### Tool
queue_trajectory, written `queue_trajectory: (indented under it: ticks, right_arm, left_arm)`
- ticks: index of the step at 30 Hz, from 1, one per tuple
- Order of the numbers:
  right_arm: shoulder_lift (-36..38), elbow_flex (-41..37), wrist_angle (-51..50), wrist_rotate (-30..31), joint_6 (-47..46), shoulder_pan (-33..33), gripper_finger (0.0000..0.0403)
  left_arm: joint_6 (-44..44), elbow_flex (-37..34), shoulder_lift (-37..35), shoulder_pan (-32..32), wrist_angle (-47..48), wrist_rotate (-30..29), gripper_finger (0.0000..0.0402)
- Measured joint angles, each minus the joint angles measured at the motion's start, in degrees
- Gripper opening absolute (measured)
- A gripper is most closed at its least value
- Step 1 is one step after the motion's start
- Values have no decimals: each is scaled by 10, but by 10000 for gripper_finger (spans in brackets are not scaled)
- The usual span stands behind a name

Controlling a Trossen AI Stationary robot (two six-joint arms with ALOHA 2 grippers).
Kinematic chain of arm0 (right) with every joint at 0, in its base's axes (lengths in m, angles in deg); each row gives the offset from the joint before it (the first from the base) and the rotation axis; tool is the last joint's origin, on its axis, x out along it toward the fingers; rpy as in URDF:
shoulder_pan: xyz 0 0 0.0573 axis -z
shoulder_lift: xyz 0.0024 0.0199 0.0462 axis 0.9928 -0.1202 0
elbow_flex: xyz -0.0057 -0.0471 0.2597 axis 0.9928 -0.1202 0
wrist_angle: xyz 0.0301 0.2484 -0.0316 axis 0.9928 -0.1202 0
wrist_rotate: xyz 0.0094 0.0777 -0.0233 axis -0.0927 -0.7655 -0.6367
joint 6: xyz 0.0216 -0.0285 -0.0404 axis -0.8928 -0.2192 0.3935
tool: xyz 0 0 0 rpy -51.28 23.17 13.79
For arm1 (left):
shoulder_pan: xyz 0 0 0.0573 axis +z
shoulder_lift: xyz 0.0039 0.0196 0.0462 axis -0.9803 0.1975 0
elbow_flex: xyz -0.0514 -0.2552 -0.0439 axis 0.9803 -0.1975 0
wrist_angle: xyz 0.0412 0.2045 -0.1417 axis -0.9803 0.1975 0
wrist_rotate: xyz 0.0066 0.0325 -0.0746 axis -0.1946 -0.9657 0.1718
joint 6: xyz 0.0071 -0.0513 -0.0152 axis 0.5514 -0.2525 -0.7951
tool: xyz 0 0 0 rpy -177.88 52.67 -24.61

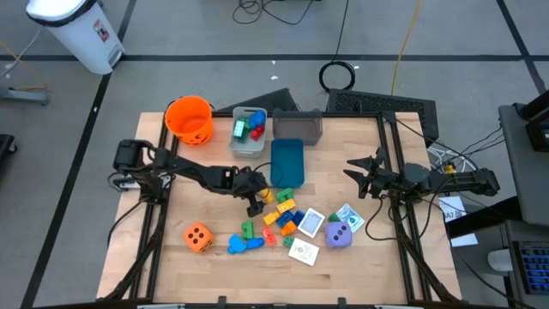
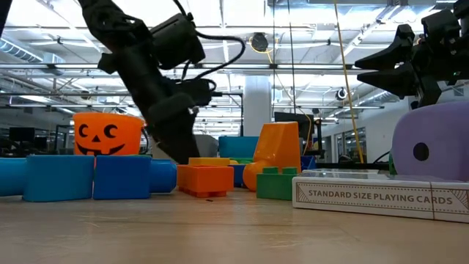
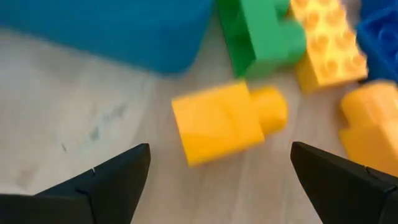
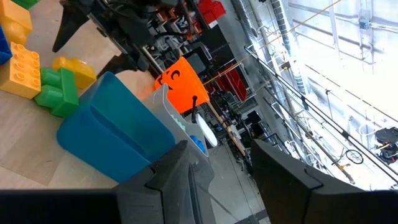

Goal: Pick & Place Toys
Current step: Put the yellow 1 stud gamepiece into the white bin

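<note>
While straddling the yellow block point(image 3: 227, 121) with fingers point(image 3: 99, 186) spread wide, left end effector point(image 1: 255, 202) hovering just beside the blue bin point(image 1: 287, 161), nothing held. Centring over the block's body rather than its stud, lowering straight, closing only when both fingertips are flanking its flat sides. Keeping clear of the green block point(image 3: 261, 34) and studded yellow brick point(image 3: 326, 43) crowding close beyond; open tabletop point(image 1: 343, 133) lying on the near side. Right end effector point(image 1: 364, 174) waiting near the right edge, partly open, gripping nothing visible.

Grey taped floor point(image 1: 214, 51), white bin point(image 1: 79, 30), bright ceiling lights point(image 2: 44, 51).
</note>
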Motion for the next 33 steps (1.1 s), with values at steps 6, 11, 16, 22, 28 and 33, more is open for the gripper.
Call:
queue_trajectory:
  ticks: [6, 11, 16, 22, 28, 33]
  right_arm:
    - [0, 0, 0, 0, 0, 0, 169]
    - [0, 0, 0, 0, 0, 0, 169]
    - [0, 0, 0, 0, 0, 0, 169]
    - [0, 0, 0, 0, 0, 0, 169]
    - [0, 0, 0, 0, 0, 0, 169]
    - [0, 0, 0, 0, 0, 0, 169]
  left_arm:
    - [36, 0, -8, 0, 23, -8, 397]
    - [10, 0, -8, 0, -30, -8, 397]
    - [12, 0, -6, 0, -37, 34, 397]
    - [14, 0, -5, 2, -51, 93, 397]
    - [15, 0, -5, -5, -17, 137, 370]
    - [15, 0, -5, -13, 3, 148, 319]
